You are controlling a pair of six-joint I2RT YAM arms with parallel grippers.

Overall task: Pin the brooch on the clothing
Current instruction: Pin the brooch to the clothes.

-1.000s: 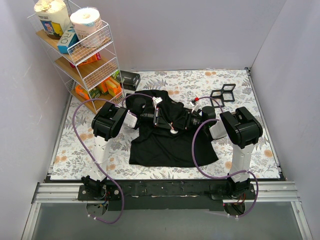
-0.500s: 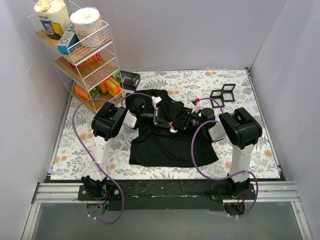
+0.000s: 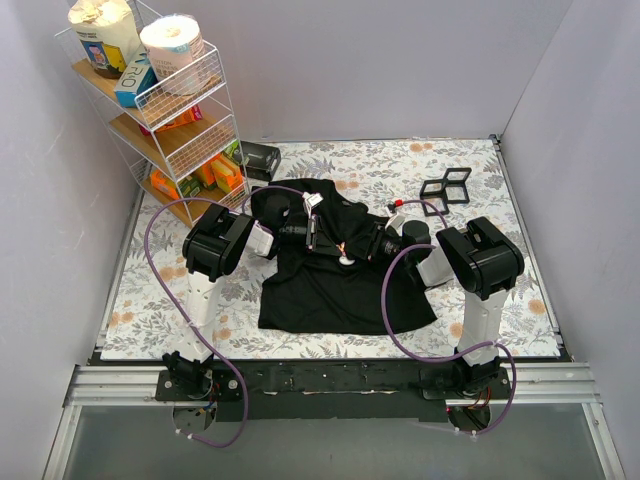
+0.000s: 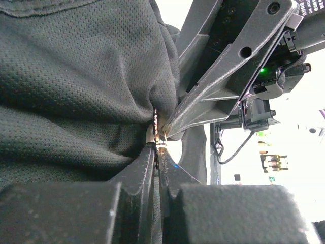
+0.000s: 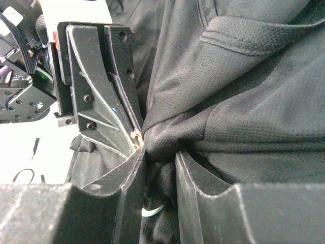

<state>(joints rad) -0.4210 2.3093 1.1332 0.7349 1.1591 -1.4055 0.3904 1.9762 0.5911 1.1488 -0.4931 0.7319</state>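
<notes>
left gripper [image 4: 157, 148]: jaws pressed together, pinching brooch at the very tips
brooch [image 4: 154, 135]: white rounded piece with coppery pin; at left gripper's tips, tight against shirt fold, just beside right gripper's tip
right gripper [image 5: 160, 154]: tip to tip with left gripper; jaws part-closed, clamped on a bunched fold of shirt
shirt [image 3: 320, 292]: black, spread under both grippers, fold raised between them
frames [image 3: 446, 187]: black squares, beyond right gripper, well apart
</notes>
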